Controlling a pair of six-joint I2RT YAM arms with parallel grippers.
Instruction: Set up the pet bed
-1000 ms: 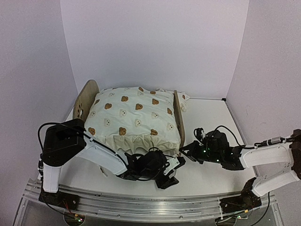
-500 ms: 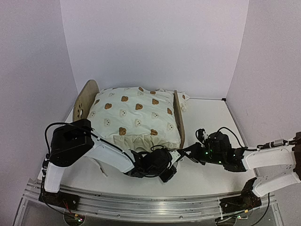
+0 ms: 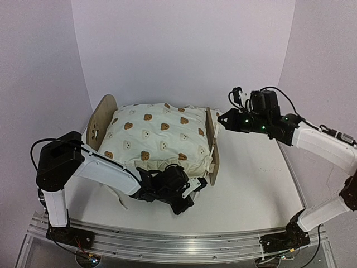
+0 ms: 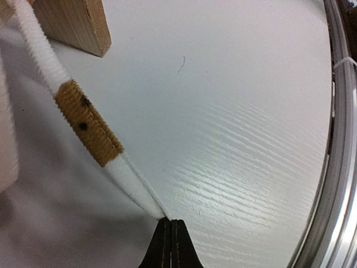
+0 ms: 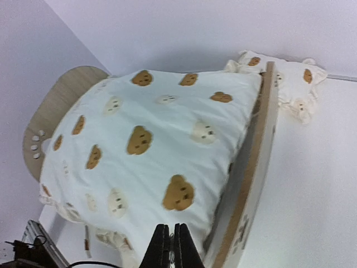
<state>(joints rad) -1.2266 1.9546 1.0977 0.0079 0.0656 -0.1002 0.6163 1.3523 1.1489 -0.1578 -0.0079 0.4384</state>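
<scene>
The pet bed stands at the left of the table, with its rounded headboard (image 3: pixel 103 120) on the left and its lower footboard (image 3: pixel 212 149) on the right. Cream bear-print bedding (image 3: pixel 159 137) lies puffed up over it and hides the base. Low at the bed's front edge, my left gripper (image 3: pixel 195 184) is shut on a narrow white strap (image 4: pixel 89 121), which runs taut into the jaw tips (image 4: pixel 170 220). My right gripper (image 3: pixel 222 118) hovers shut above the footboard's far end, holding a thin strip of the bedding. From there it looks down on the bedding (image 5: pixel 156 134) and footboard (image 5: pixel 252 167).
A small bear-print pillow (image 3: pixel 218 118) (image 5: pixel 293 84) lies on the table behind the footboard. One wooden leg of the bed (image 4: pixel 72 22) stands near the left gripper. White table (image 3: pixel 251 178) stretches right of the bed, with a metal rail (image 3: pixel 178 240) along the near edge.
My left gripper closed on a narrow white strap at the bed's front. My right arm rose from the table beside the footboard to a place above the footboard's far end.
</scene>
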